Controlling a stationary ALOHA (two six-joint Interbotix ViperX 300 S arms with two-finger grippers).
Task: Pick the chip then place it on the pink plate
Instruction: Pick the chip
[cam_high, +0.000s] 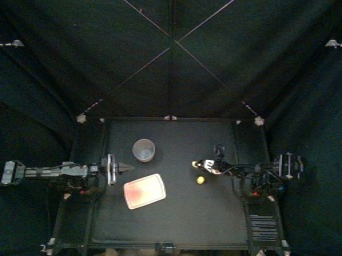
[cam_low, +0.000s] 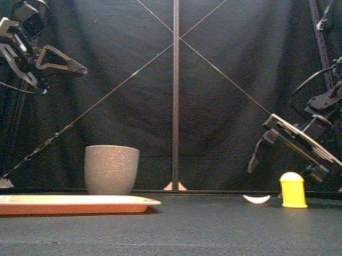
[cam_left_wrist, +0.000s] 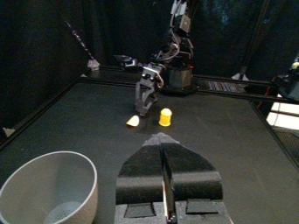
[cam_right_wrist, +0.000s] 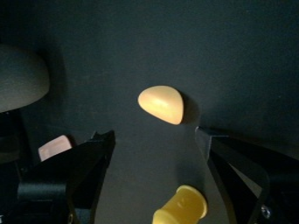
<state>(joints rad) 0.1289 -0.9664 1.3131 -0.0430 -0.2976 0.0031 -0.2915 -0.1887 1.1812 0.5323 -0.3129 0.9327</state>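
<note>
I'm watching the right gripper (cam_right_wrist: 155, 133) hanging over the right half of the table (cam_high: 187, 220), its two fingers spread wide and gripping nothing. In the right wrist view the chip (cam_right_wrist: 163, 103) is lying on the black surface just ahead of that open gap, not between the fingers, and nothing is touching it. It's a pale, rounded piece lying flat. A small yellow toy (cam_right_wrist: 181, 206) is standing just beside it, and from the front I'm seeing a thin gap between the two. The pink plate (cam_low: 74, 204) is sitting well apart from the chip, on the left side toward the front, lying flat. The tall grey cup (cam_low: 111, 170) is standing upright just behind the plate, and I'm making out nothing in it from the left wrist view. The left gripper (cam_left_wrist: 163, 144) is resting high over the left edge, and I'm reading its fingers as pressed together with nothing between them. The chip is not yet on the plate.
</note>
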